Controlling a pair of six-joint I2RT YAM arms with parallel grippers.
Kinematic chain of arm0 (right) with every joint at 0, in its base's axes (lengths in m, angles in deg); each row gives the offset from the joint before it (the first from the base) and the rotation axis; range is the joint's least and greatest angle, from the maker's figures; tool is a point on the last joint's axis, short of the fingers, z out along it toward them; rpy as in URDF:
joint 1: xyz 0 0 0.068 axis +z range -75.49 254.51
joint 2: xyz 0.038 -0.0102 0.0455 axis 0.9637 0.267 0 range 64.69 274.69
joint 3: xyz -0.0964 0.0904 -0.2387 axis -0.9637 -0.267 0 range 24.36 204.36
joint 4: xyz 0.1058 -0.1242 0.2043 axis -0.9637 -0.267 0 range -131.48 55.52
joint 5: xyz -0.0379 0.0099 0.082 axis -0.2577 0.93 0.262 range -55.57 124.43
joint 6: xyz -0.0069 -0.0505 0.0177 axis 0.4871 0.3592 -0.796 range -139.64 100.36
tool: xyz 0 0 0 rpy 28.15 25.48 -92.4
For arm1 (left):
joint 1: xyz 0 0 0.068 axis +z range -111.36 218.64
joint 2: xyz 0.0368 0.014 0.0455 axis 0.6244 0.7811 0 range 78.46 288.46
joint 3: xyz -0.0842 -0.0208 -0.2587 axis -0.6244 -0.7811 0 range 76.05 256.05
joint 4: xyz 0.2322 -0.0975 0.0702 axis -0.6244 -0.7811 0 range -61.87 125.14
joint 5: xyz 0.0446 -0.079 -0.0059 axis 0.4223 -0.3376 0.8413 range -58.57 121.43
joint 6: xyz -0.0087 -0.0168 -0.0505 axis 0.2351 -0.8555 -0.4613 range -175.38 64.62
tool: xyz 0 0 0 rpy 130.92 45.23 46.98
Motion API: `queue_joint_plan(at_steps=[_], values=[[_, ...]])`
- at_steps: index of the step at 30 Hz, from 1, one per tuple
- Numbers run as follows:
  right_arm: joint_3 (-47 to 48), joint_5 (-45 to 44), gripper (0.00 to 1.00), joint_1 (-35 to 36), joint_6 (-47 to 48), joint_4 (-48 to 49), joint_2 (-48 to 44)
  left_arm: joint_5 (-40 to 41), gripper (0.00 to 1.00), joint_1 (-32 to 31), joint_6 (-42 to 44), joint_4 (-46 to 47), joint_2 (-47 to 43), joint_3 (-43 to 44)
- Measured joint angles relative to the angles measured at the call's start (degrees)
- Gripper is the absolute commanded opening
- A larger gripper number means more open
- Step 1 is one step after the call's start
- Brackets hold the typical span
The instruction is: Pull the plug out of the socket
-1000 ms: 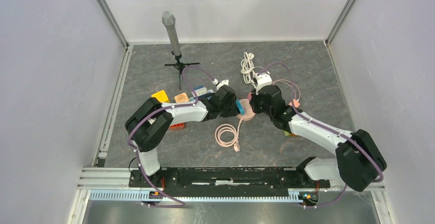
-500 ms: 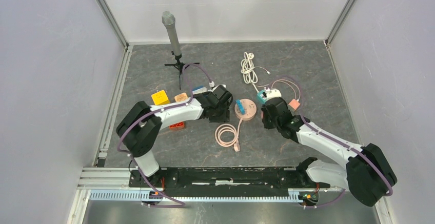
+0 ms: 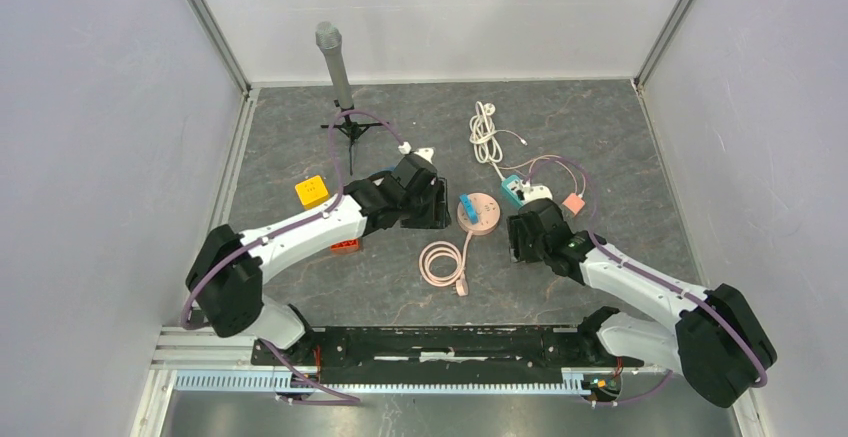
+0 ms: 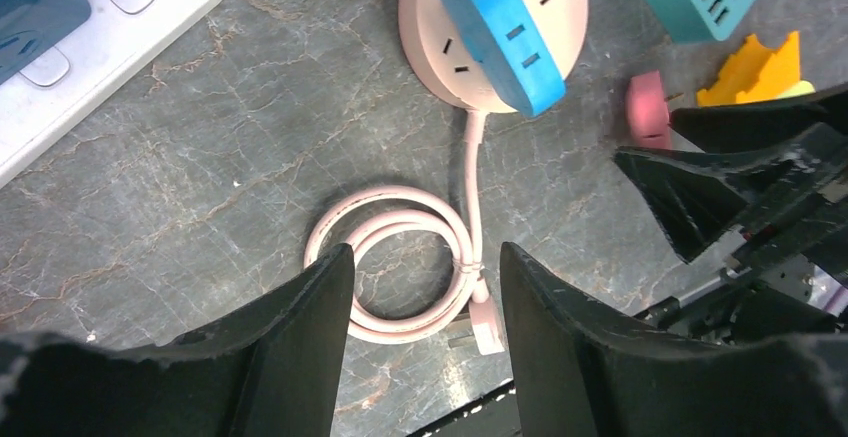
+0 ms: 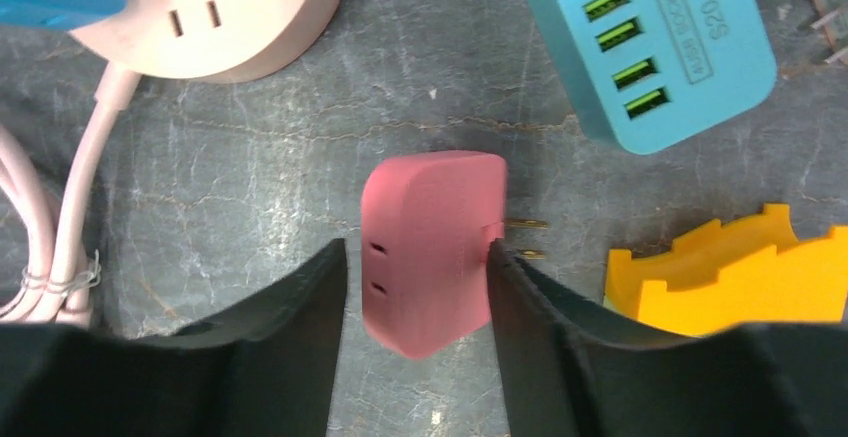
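A round pink socket [image 3: 480, 214] lies mid-table with a blue plug [image 3: 467, 206] in its top; both show in the left wrist view, socket [image 4: 420, 27] and blue plug [image 4: 500, 37]. A pink plug [image 5: 430, 247] is off the socket, its prongs bare and pointing right. It sits between the fingers of my right gripper [image 5: 417, 252], touching the right finger with a gap at the left one. My right gripper [image 3: 523, 237] is to the right of the socket. My left gripper [image 3: 437, 207] is open and empty, left of the socket, over the coiled pink cord [image 4: 390, 197].
A teal USB charger [image 5: 650, 47] and a yellow piece [image 5: 740, 272] lie right of the pink plug. A white power strip [image 4: 90, 47] lies under the left arm. A microphone on a stand [image 3: 335, 57], a white cable [image 3: 484, 132] and a yellow block [image 3: 311, 192] sit farther back.
My right gripper left the socket and drew back to the right and nearer, and the pink plug came off with it. My left gripper drew back left from the socket.
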Motion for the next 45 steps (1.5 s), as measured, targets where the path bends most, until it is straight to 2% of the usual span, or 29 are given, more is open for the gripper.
queue_joint_plan(at_steps=[3, 7, 14, 18, 24, 28, 30, 35, 39, 41, 45], values=[[0.0, 2.1, 0.69, -0.1, 0.2, 0.4, -0.1, -0.4, 0.66, 0.0, 0.6, 0.0, -1.4, 0.0], [0.0, 5.3, 0.72, -0.1, 0.7, 1.7, -1.4, -0.2, 0.67, 0.0, 1.6, 0.2, -4.4, -0.1], [0.7, 8.8, 0.69, -0.1, 1.0, 7.0, -2.8, 0.9, 0.74, 0.0, 2.0, 1.6, -7.9, -1.0], [3.3, 9.0, 0.67, -0.1, 0.3, 10.9, -0.1, 1.3, 0.76, 0.0, 1.9, 2.4, -7.6, -1.1], [6.4, 14.3, 0.77, -0.1, 3.1, 19.6, 4.0, 4.3, 0.73, 0.0, 1.6, 3.0, -6.2, -0.5], [7.9, 17.0, 0.77, 0.0, 5.6, 24.1, 7.7, 7.5, 0.73, 0.0, 1.3, 5.0, -6.6, -0.8], [9.0, 17.0, 0.73, -0.1, 6.2, 24.7, 10.3, 7.6, 0.70, 0.0, 1.3, 6.9, -7.0, -1.2], [11.6, 16.2, 0.56, -0.1, 7.0, 24.7, 16.4, 5.3, 0.62, 0.0, 1.3, 9.8, -4.6, -0.1], [11.1, 14.1, 0.41, -0.1, 5.7, 24.5, 16.1, 3.9, 0.59, 0.0, 1.0, 11.0, 0.5, 1.1], [9.9, 13.3, 0.29, -0.1, 4.7, 25.4, 14.8, 3.6, 0.56, 0.0, 0.3, 11.0, 3.0, 1.1], [8.3, 12.7, 0.23, -0.1, 2.4, 26.8, 13.6, 3.4, 0.55, 0.0, -1.3, 11.0, 6.5, 1.2]])
